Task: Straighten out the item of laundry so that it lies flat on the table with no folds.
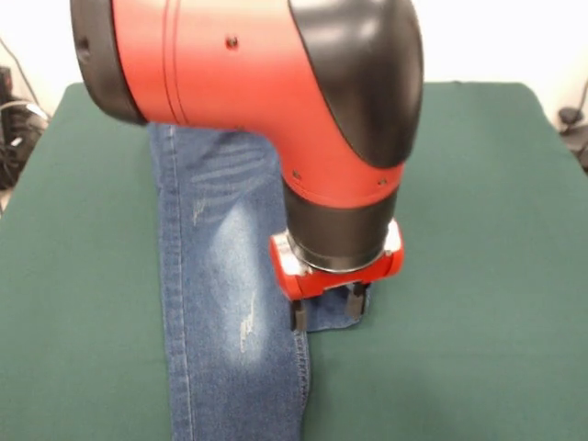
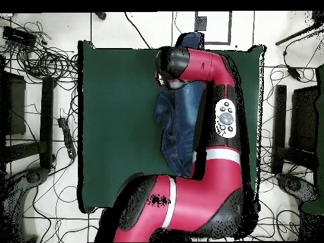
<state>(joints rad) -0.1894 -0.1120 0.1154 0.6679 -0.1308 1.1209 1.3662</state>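
The blue denim jeans (image 1: 216,276) lie lengthwise on the dark green table (image 1: 478,230), running from under the arm down past the picture's bottom edge. A faded whitish patch marks the thigh. A small flap of denim (image 1: 329,319) juts out to the right of the long leg. My gripper (image 1: 326,310) stands right over that flap, its two dark fingers apart, one at each side of it, tips at the cloth. In the overhead view the jeans (image 2: 176,123) look bunched along their left side, partly under the arm; the wrist hides the gripper there.
The red and black arm (image 2: 218,107) crosses the right half of the table (image 2: 114,126). Green felt shows wide on both sides of the jeans. Cables (image 2: 38,57) and dark stands (image 2: 47,120) lie on the floor around the table.
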